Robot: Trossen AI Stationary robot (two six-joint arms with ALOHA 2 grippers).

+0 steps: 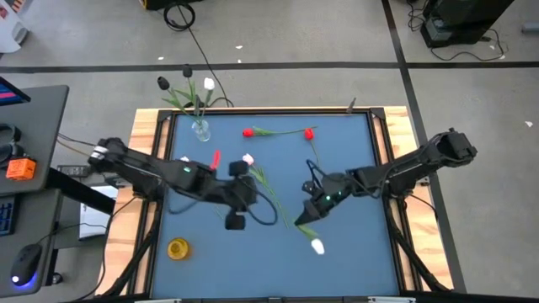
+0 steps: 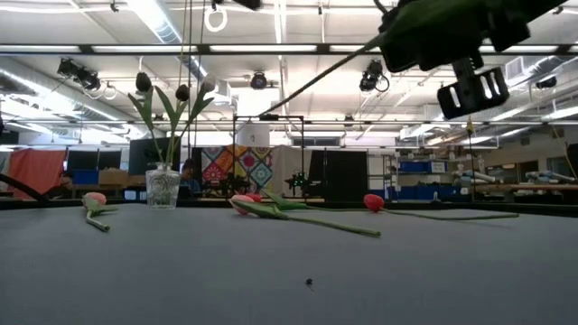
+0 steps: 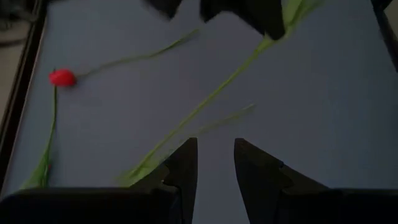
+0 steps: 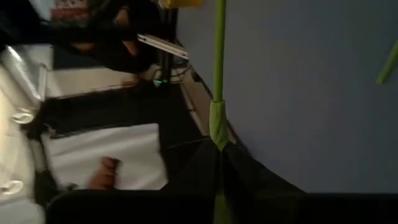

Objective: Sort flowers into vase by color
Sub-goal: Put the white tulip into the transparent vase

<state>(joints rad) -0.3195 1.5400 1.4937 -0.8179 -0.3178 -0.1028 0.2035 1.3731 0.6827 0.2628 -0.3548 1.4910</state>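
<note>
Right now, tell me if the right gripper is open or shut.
Shut on a white tulip: the right gripper's fingers pinch its green stem in the right wrist view, holding it above the table.

Grey concrete floor (image 1: 278,76), fluorescent ceiling lights (image 2: 158,16).

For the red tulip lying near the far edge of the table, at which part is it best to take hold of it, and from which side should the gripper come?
Grip the red tulip on its thin green stem, partway down from the head, coming straight from above. It lies flat on the blue table, so fingers closing across the stem should work best; the small head would likely slip. The left gripper is open.
</note>
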